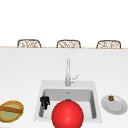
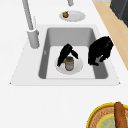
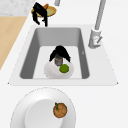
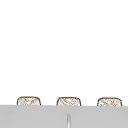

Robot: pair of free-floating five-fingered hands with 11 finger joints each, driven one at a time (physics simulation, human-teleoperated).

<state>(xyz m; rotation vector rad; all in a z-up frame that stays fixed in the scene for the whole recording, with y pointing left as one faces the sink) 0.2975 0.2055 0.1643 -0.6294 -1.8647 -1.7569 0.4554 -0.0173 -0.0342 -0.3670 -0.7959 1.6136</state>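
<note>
A white plate (image 2: 78, 65) (image 3: 51, 71) lies on the sink floor with a small jar (image 2: 69, 64) (image 3: 58, 61) and a green lime (image 3: 64, 68) (image 2: 64, 60) on it. My right hand (image 2: 65, 51) (image 3: 59, 51) arches over the jar from above, fingers and thumb curled down round its top. My left hand (image 1: 45, 101) (image 2: 100, 48) (image 3: 38, 10) hovers at the sink's left end near the front edge, fingers hanging relaxed, holding nothing. In the front view a big red ball (image 1: 67, 115) hides the sink's middle.
The faucet (image 1: 68, 72) (image 2: 31, 30) (image 3: 96, 32) stands behind the sink. On the right counter a plate (image 1: 118, 107) (image 3: 37, 112) holds a small brown fruit (image 1: 111, 98) (image 3: 60, 110). A woven bowl (image 1: 11, 113) (image 2: 100, 117) with a brown stick sits at the left. Chairs (image 1: 28, 43) line the far side.
</note>
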